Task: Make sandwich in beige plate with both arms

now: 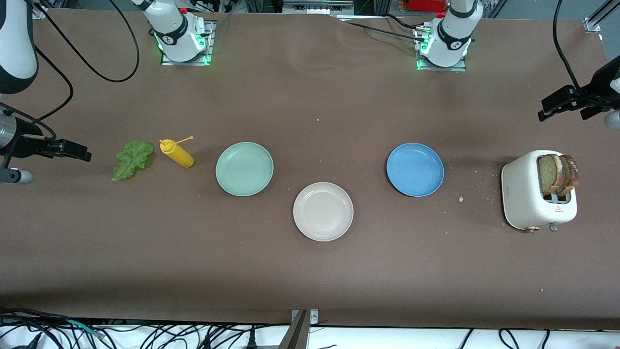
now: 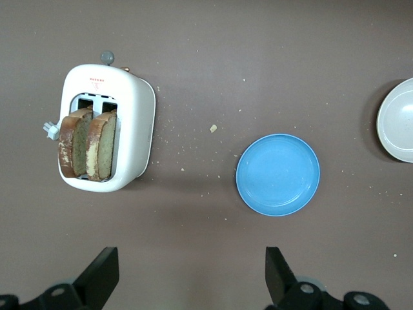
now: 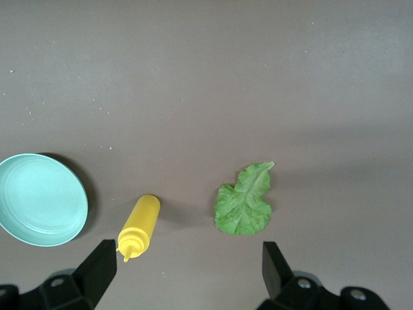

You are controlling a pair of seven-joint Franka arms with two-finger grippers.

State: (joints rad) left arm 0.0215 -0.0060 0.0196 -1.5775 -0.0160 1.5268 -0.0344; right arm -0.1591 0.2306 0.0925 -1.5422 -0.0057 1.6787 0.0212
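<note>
We find the beige plate (image 1: pixel 323 211) bare at the middle of the table, nearer the front camera than the mint green plate (image 1: pixel 244 168) and the blue plate (image 1: pixel 415 169) that flank it. Nothing of the sandwich is on it yet.

The two bread slices (image 1: pixel 558 174) stand upright in the white toaster (image 1: pixel 537 191) at the left arm's end of the table. They sit side by side in the slots, their flat faces parallel and their top edges clear of the toaster body. The left gripper (image 2: pixel 190 274) hangs over the bare table near the toaster, its fingers (image 2: pixel 100 274) spread wide and holding nothing. In the left wrist view the toaster shows just ahead of the fingers and off toward one of them, while the blue plate shows nearer the other finger.

The lettuce leaf (image 1: pixel 132 159) lies flat at the right arm's end, beside the yellow squeeze bottle (image 1: pixel 177 153). The right gripper (image 3: pixel 184 274) hovers over the table close to it, also spread and empty.

So each arm is nearest its own ingredient, and we judge the bread comes first. That move turns on the slices' orientation: the left gripper's fingers would need to close across one slice's thickness, aligned with the slot's long axis, then carry it past the blue plate to the beige plate.
</note>
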